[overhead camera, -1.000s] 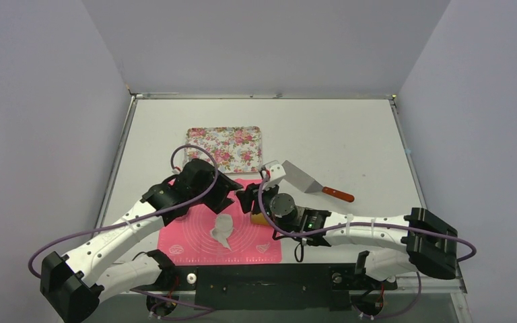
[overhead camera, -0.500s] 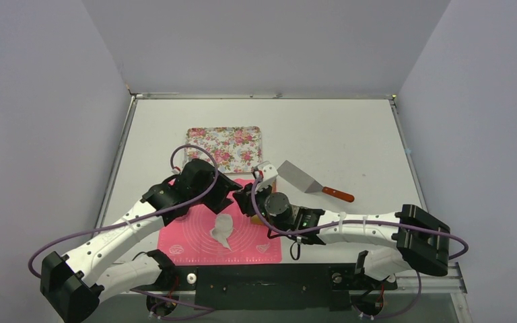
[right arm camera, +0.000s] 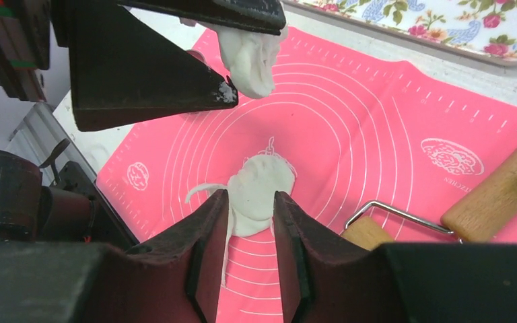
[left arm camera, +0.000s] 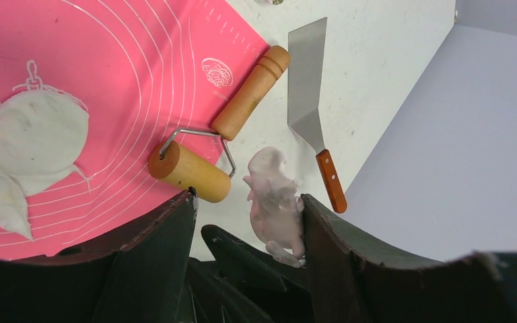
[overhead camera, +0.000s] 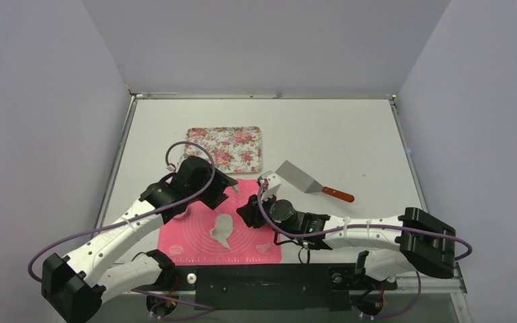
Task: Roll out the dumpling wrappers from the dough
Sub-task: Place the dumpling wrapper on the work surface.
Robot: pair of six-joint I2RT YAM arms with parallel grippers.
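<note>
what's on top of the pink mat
Flattened white dough lies near its middle; the wooden roller straddles one edge. From above, the left arm and right arm cover parts of the mat, hiding whatever lies beneath.

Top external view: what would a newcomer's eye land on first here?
First, the bright pink mat at the near middle of the table, with a flattened white dough piece at its centre. Next, the sticky dough lump clinging to one finger of the open left pincer. The rolling pin lies across the mat's edge nearby.
</note>
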